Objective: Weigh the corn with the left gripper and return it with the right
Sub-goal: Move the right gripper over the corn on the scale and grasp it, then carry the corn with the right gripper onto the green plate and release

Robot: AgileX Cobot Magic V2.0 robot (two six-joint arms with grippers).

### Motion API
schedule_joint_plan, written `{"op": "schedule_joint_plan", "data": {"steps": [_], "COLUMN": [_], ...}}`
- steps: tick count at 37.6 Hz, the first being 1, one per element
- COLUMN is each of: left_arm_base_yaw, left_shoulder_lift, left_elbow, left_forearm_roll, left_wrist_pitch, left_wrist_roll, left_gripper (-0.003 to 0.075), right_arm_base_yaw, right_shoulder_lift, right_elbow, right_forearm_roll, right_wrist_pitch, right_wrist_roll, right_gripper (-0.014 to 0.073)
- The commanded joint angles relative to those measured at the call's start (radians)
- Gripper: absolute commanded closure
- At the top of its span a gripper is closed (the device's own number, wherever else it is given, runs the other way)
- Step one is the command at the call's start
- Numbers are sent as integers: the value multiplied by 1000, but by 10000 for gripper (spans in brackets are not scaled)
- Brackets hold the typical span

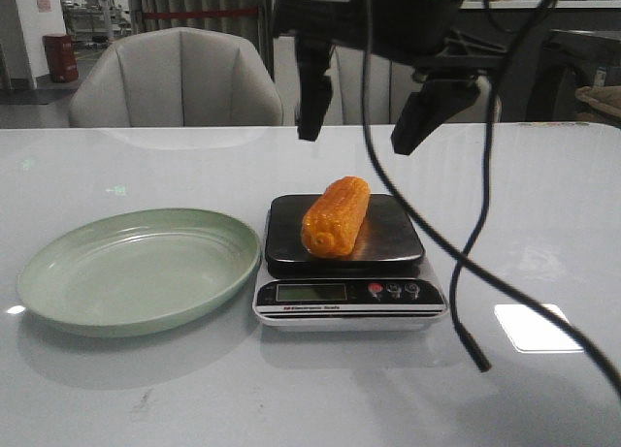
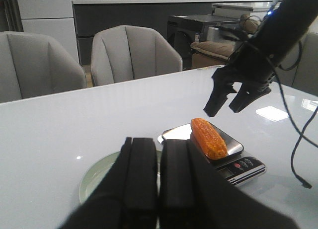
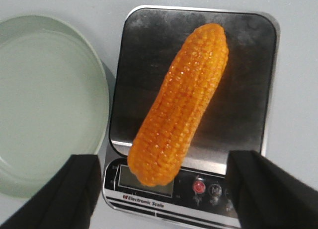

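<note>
Here the knobbly, tapered corn [image 1: 336, 216] lies on the glossy dark scale [image 1: 346, 236], below the right gripper [image 1: 369, 122], fingers spread; the left gripper [image 2: 158, 177] is closed, empty.

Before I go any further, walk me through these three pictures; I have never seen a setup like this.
This is a two-armed robot at a white table.

The front picture looks forward over the table. The other two come from cameras on the wrists.

On the table lies a pale green round plate, with nothing on it. Beside it stands a small kitchen scale with a dark platform, a display and round buttons. A short orange-yellow corn cob lies on the platform.

The black right gripper with looping cables hangs above the corn, fingers spread apart, touching nothing. Its own camera looks straight down on the corn.

The left gripper is seen only in its own camera: two black fingers close together, holding nothing, with the scale in front of them.
</note>
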Motion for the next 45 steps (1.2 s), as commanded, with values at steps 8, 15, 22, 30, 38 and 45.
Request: {"op": "schedule_joint_plan", "data": {"steps": [8,15,22,30,38,45], "left_arm_base_yaw": [2,2,2,2,2,2], "left_shoulder_lift": [11,11,11,11,11,11], "left_elbow": [-22,-22,-22,-22,-22,-22], "left_forearm_roll": [2,2,2,2,2,2], "left_wrist_pitch": [-84,-84,-84,-84,-84,-84], "left_wrist_roll": [-1,-1,-1,-1,-1,-1], "left_gripper": [607,607,607,607,607,607], "right_arm_base_yaw": [52,52,56,142,247,283], "right_shoulder_lift": [136,202,215,215,262,312], "right_elbow": [-186,-205,-231,-304,-304,-311], "right_forearm_roll": [-108,-108,-102,-90,-73,-54], "right_wrist_pitch": [89,145,120,48,-96,-145], "right_wrist_roll": [232,248,248,233,232,232], "right_gripper": [-17,8,369,434,431,379]}}
